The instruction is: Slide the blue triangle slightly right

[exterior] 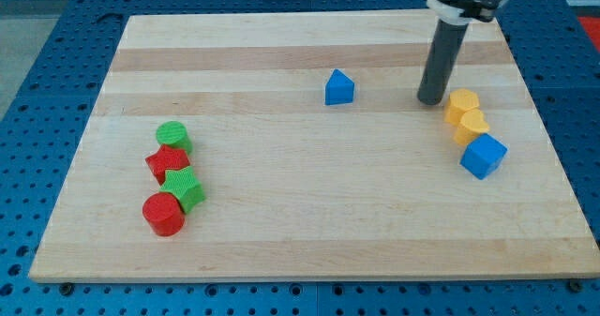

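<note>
The blue triangle (339, 88) sat alone above the wooden board's (281, 241) centre. My tip (431, 100), a bare rod gripping nothing, stood at its three o'clock, well apart, and just beside two touching yellow blocks (466, 116). A blue cube (483, 156) lay at their five o'clock.

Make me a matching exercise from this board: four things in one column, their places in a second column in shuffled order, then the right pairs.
Things:
1. blue triangle
2. my tip
3. blue cube
4. red cylinder

Places:
A. lowest of the cluster at the view's left
B. alone near the board's middle, toward the view's top
C. below the two yellow blocks at the view's right
D. just left of the upper yellow block, right of the blue triangle

Pairs: 1-B, 2-D, 3-C, 4-A
</note>
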`<state>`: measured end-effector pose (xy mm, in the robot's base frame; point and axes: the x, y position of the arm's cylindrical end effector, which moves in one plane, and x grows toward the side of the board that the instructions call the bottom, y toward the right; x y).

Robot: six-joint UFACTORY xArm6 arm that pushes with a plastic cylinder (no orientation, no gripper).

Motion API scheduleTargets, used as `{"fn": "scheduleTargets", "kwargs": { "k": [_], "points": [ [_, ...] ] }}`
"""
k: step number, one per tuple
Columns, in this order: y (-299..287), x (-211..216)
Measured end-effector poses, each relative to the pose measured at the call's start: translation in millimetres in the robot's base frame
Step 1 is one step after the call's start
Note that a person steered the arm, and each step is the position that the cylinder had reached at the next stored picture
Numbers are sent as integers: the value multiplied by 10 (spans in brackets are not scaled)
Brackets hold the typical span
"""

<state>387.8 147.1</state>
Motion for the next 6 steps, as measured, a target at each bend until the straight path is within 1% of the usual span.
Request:
{"fn": "scheduleTargets", "kwargs": {
  "k": [1, 2, 3, 4, 6],
  "points": [
    [-544, 145],
    [-1227, 121],
    [-1700, 27],
    [-1713, -256],
    [-793, -306]
  ]
}}
